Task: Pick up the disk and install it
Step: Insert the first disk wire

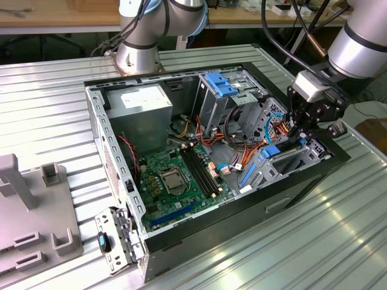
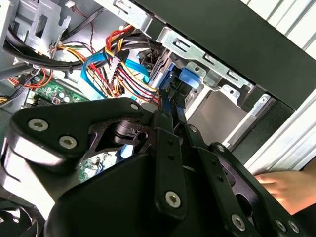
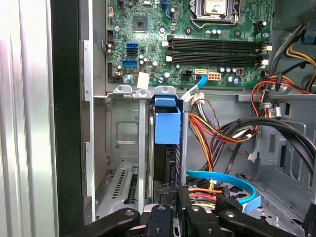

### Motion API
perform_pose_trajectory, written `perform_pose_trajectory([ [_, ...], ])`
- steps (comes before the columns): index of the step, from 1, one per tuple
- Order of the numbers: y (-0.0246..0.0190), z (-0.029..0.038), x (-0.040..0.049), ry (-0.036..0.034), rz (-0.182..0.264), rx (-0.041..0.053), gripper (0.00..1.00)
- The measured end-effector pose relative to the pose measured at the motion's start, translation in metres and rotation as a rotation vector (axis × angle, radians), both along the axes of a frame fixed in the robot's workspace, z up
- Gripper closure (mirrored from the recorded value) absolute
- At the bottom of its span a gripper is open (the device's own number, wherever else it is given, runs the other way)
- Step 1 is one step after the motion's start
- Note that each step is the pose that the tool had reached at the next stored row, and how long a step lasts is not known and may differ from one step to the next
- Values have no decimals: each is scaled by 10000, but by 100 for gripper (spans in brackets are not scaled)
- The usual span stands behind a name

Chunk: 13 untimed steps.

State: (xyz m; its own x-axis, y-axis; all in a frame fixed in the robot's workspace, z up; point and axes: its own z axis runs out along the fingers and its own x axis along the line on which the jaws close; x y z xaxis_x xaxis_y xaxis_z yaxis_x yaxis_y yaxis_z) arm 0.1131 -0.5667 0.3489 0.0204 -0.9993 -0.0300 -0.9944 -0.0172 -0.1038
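The disk [image 3: 166, 127] stands on edge in a slot of the grey metal drive cage [image 3: 123, 143] at the case's corner, its bright blue carrier end toward the motherboard. My gripper [image 3: 170, 191] reaches in from the cage's outer end, its two thin black fingers [image 2: 170, 106] pressed close together on the disk's dark edge. In the second wrist view the blue carrier [image 2: 190, 79] shows just past the fingertips. In the exterior view my gripper [image 1: 300, 140] hangs over the cage at the case's right end, with the blue carrier [image 1: 270, 151] below it.
The open computer case [image 1: 115, 157] lies on a ribbed metal table. Inside are the green motherboard [image 1: 175, 181], a grey box with a white label [image 1: 142, 103], a light-blue latch plate [image 1: 221, 81] and bundled cables [image 3: 217, 133]. A person's hand [image 2: 281, 185] rests outside the case.
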Motion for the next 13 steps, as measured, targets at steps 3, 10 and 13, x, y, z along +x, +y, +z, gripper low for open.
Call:
perform_pose_trajectory([
  [3, 0, -6, -4, -85, -34, -32, 83],
  [10, 1, -7, -15, -129, -35, -69, 83],
  [13, 3, -7, -19, -129, -34, -120, 83],
])
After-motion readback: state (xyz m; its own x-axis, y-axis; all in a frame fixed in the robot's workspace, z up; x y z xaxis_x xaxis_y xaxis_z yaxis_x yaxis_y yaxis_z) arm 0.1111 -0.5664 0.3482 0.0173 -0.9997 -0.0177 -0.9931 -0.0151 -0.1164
